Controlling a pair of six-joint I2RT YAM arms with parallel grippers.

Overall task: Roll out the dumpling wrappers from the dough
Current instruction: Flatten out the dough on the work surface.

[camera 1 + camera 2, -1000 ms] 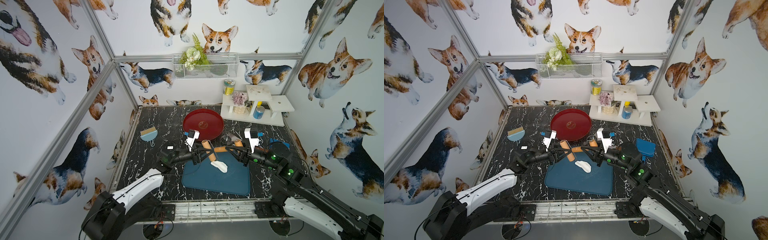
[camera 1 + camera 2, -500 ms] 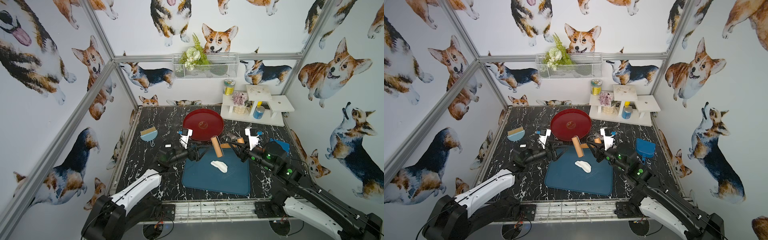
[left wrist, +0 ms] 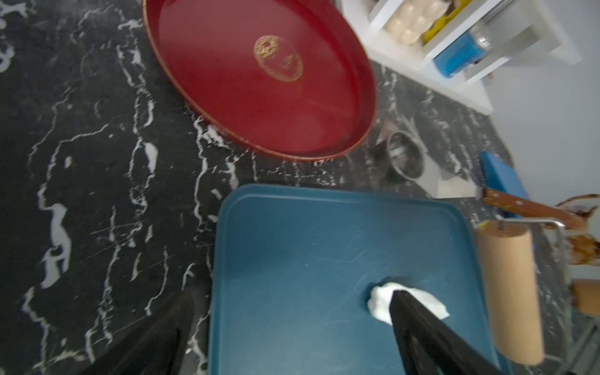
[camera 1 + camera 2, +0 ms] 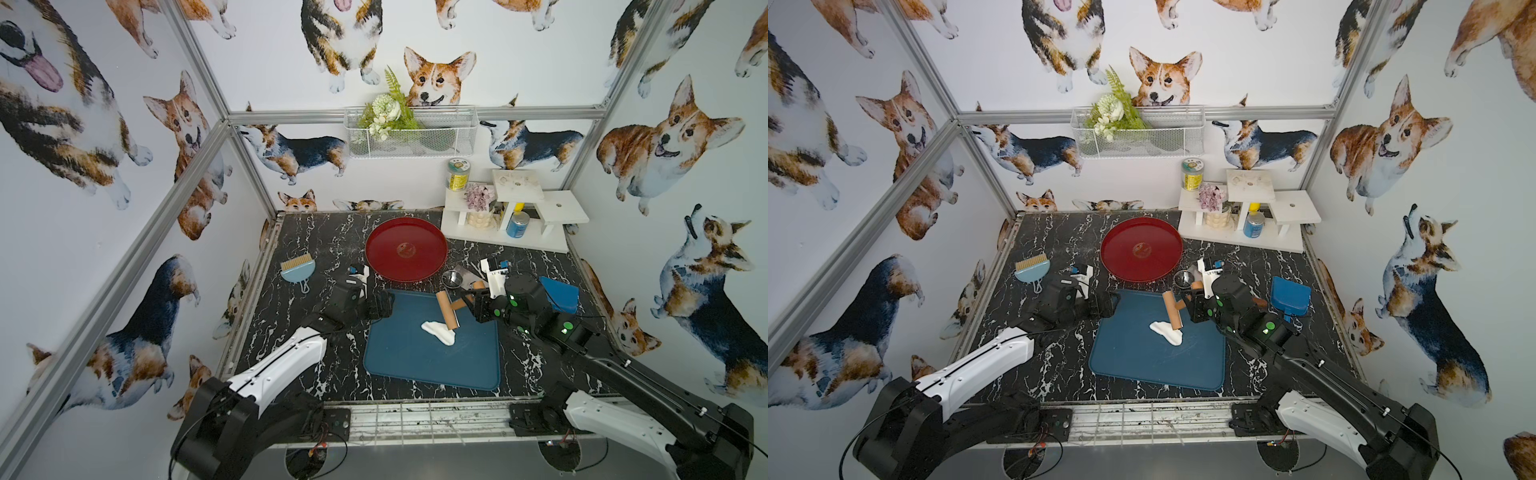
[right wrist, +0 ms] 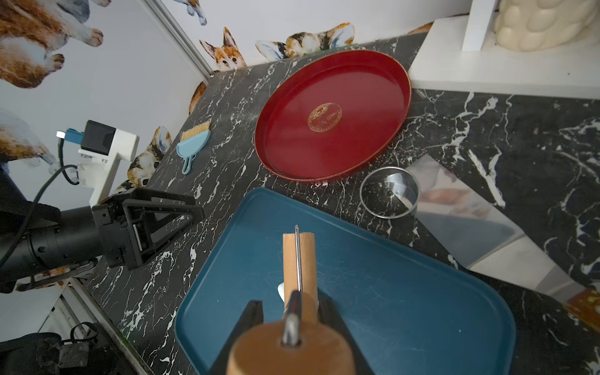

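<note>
my right gripper (image 4: 471, 301) is clamped on the dough roller (image 4: 446, 309) by its wooden handle. the barrel's near end sits over the dough (image 4: 434, 330), a ragged white lump mid blue tray (image 4: 415, 365). left gripper (image 4: 384, 304) spread wide at the tray's far left corner. red plate (image 4: 405, 249) lies beyond.

readable text: none | red plate (image 5: 357, 97) | gold seal (image 5: 324, 117): possibly lettering, too blurred
</note>
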